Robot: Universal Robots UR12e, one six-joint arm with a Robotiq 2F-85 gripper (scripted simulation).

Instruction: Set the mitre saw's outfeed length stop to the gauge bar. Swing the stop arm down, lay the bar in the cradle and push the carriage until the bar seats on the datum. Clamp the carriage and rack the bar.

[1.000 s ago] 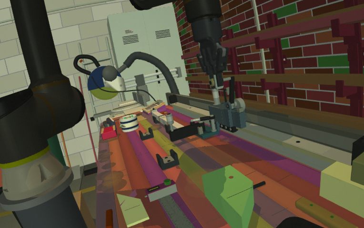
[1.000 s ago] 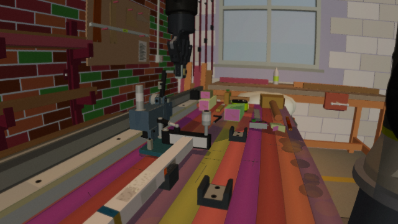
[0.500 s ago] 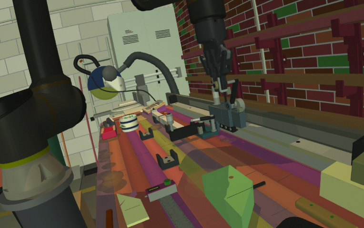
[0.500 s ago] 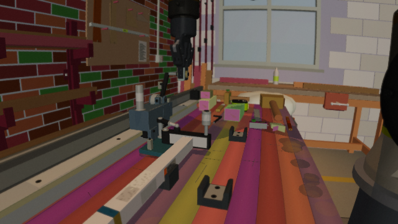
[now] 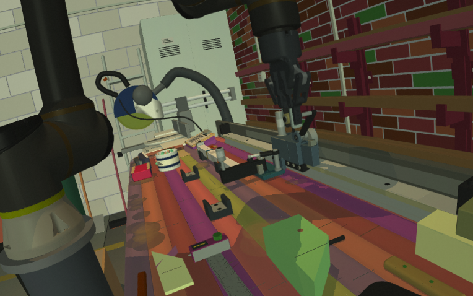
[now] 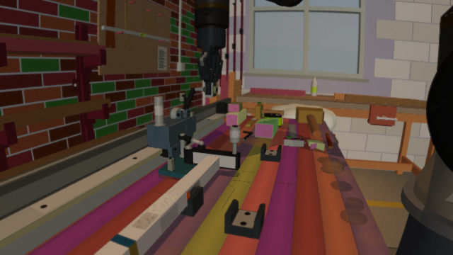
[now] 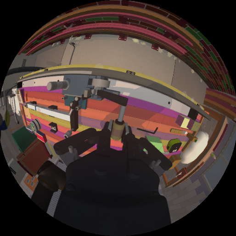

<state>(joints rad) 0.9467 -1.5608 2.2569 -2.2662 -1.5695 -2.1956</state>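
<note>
The black clamp lever rises at a slant from the grey-blue stop carriage on the fence rail, and my gripper has its fingers closed on the lever's pale knurled handle tip. The black stop arm is swung down across the bench. The long pale gauge bar lies in the cradle blocks with its end at the stop arm.
The mitre saw with its grey dust hose stands at the far end of the bench. Empty black cradle blocks, a green wedge block, a tape roll and small blocks lie on the striped bench top.
</note>
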